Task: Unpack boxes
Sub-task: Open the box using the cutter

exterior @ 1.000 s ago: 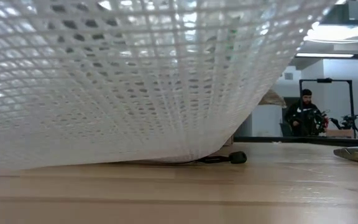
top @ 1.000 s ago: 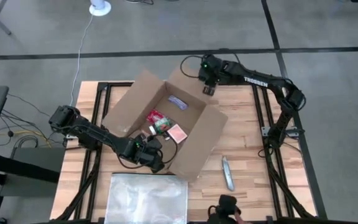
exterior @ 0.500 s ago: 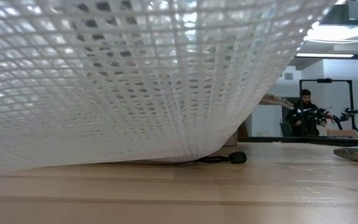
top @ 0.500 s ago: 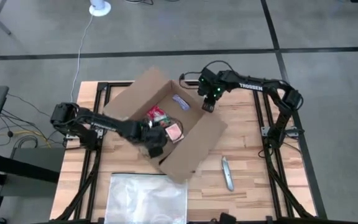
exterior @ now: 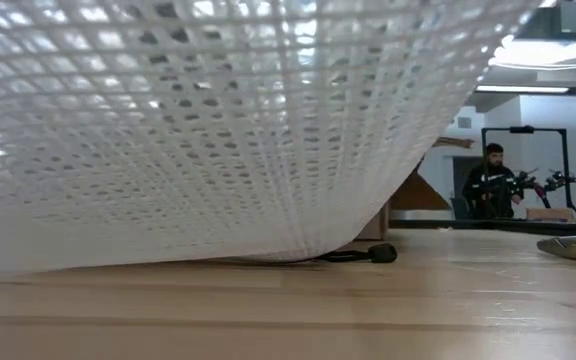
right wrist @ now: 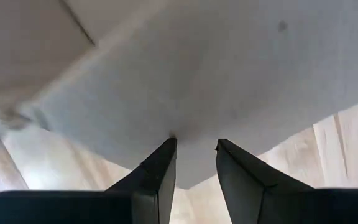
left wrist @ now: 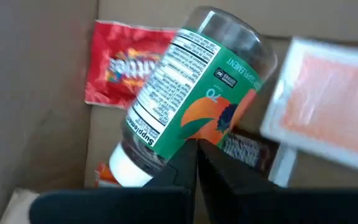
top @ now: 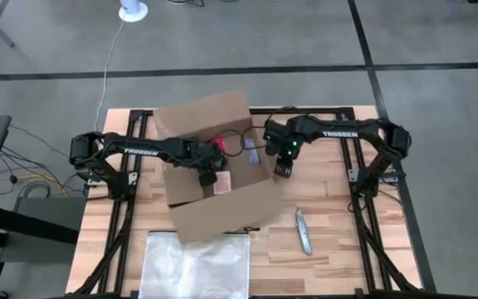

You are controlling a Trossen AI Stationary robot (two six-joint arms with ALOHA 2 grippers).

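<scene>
From above, the open brown cardboard box sits mid-table, my left gripper inside it, my right gripper at its right wall. My left wrist shows fingers together before a green-labelled bottle reading "Supplement". My right wrist shows fingers slightly apart against cardboard.

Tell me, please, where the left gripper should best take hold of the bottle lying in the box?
Probably across its labelled middle, from straight above. The bottle lies on its side in the box, so its round body offers two opposite flanks. The left gripper is shut and would need to open first.
</scene>
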